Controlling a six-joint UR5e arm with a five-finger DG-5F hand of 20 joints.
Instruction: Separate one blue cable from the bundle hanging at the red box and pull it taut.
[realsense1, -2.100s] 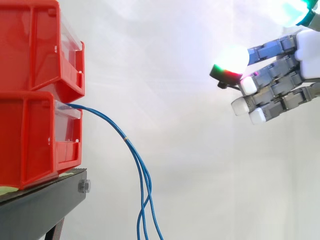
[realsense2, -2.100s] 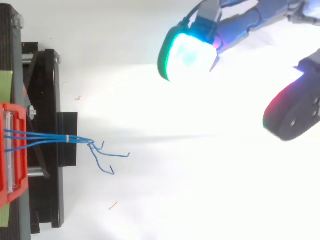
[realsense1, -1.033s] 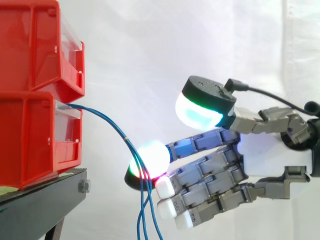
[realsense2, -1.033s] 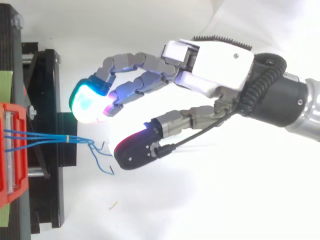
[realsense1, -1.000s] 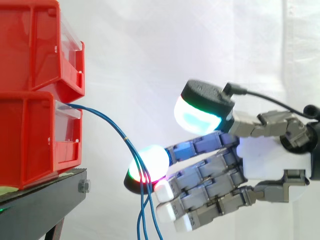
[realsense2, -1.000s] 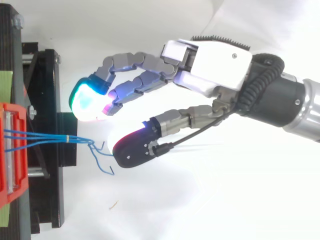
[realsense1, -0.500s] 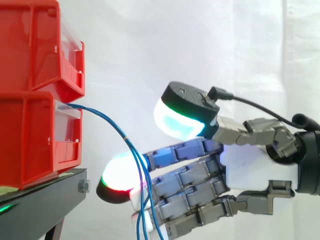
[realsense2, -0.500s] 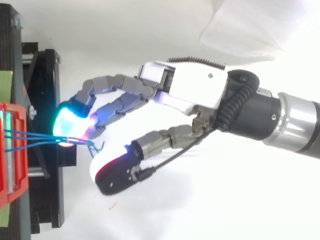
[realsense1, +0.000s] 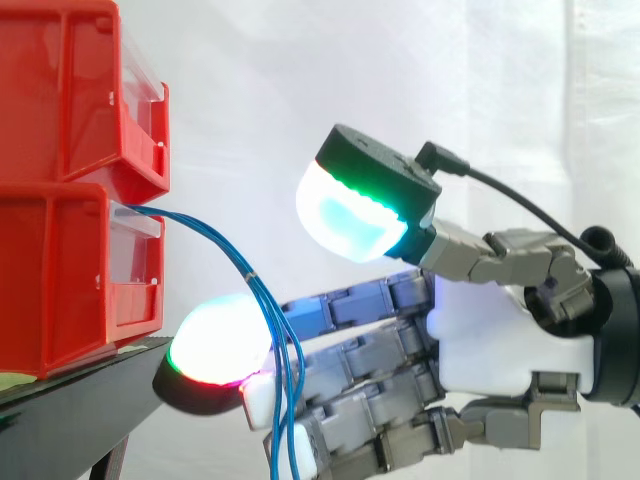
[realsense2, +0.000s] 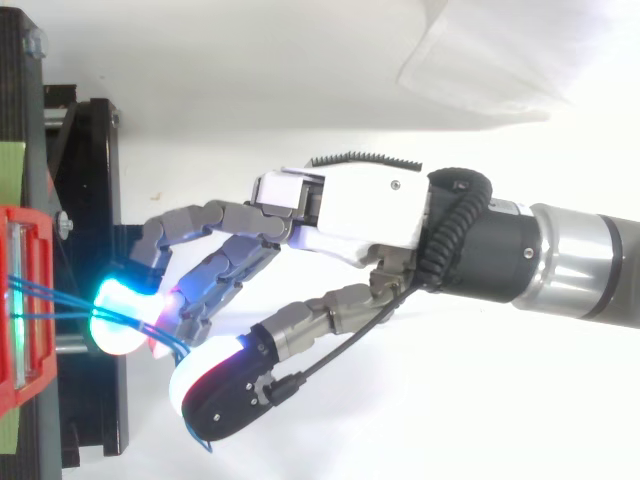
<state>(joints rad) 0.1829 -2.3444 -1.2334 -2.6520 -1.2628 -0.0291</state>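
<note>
Fingers (realsense1: 350, 303) reach out nearly straight toward the bins with the thumb (realsense1: 352, 212) lifted well clear above them, so the hand (realsense2: 350, 215) is spread wide and grips nothing; at far left, in the side view, two red bins are stacked, the upper bin (realsense1: 60, 90) resting on the lower bin (realsense1: 60, 280), and both sit on the black stand (realsense1: 80, 420), before the white curtain (realsense1: 300, 80); the blue cables (realsense1: 215, 240) leave the top front of the lower bin, arc out to the right and drop as a close bundle, held together by a small pale tie (realsense1: 252, 275) just below the bend; below that tie the strands hang across the front of the fingers, beside the foremost glowing fingertip (realsense1: 215, 350), and run off the lower edge; whether they press on that pad cannot be told; from above, the strands run from the lower bin (realsense2: 20, 300) over the stand to the same glowing fingertip (realsense2: 120, 320), then pass through the gap between the fingers and the thumb's pad (realsense2: 215, 395), ending below it; no strand is drawn apart from the others, and the bundle hangs slack; farther right the arm (realsense2: 580, 265) enters from the right edge.
</note>
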